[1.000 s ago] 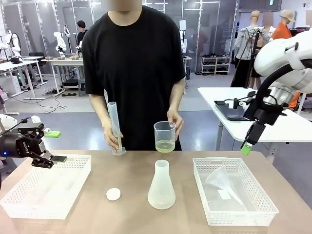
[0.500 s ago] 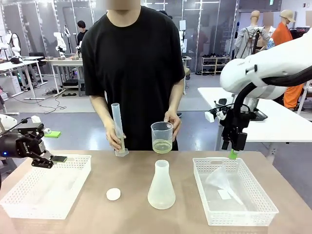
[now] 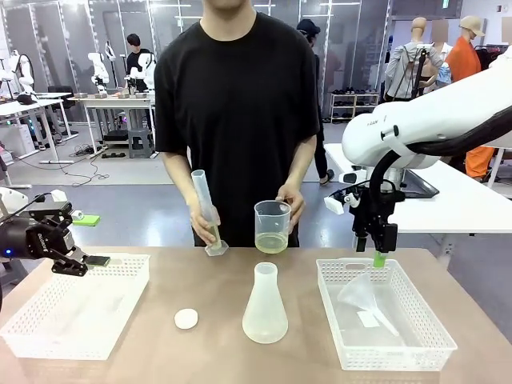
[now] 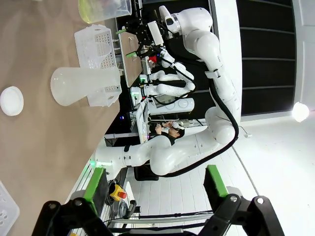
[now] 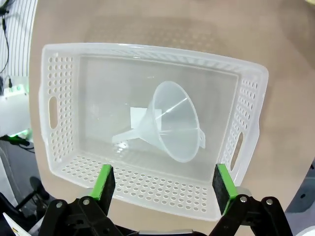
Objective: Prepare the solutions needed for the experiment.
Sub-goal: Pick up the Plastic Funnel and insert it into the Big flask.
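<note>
Over table (image 3: pixel 216 290): shallow yellow-green solutions (image 3: pixel 271 242), clear beaker (image 3: pixel 270 216)

We see the solutions (image 3: pixel 271 242) as a shallow layer of clear, pale yellow-green liquid settled level in the bottom of a see-through beaker (image 3: pixel 272 218), filling about its lowest quarter. The beaker is upright, held off the bench (image 3: pixel 216 288) by the person (image 3: pixel 240 96) at the far edge. The left wrist view catches the same yellowish tint (image 4: pixel 101 9) at its top edge.
</note>
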Tool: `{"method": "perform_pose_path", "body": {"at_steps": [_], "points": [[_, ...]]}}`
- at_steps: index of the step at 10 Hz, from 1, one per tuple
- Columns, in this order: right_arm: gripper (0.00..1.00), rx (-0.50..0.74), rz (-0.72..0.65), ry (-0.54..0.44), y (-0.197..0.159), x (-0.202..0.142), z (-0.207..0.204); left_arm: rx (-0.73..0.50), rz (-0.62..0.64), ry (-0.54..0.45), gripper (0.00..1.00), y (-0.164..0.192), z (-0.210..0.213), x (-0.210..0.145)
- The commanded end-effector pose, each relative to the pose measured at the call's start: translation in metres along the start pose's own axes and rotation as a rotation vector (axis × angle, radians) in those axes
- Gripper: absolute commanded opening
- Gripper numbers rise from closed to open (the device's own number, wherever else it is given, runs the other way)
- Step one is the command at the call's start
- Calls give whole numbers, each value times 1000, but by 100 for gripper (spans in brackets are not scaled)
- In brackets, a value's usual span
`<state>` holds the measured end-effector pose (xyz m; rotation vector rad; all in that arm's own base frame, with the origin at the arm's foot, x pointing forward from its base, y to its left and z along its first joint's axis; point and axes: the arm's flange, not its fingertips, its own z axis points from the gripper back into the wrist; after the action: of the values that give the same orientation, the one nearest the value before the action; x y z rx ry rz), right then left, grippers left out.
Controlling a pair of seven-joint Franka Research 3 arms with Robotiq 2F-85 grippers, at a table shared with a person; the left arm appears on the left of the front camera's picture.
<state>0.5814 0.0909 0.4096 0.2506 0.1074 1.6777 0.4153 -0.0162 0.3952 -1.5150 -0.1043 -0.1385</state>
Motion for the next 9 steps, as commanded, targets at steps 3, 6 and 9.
{"method": "perform_pose_path", "body": {"at_steps": [3, 6, 9], "points": [[100, 34, 88, 30, -8, 10, -9, -1, 6, 0, 100, -2, 0, 0], [100, 58, 165, 53, -9, 15, -26, -1, 6, 0, 100, -2, 0, 0], [100, 134, 254, 127, -12, 19, -41, -1, 6, 0, 100, -2, 0, 0]]}}
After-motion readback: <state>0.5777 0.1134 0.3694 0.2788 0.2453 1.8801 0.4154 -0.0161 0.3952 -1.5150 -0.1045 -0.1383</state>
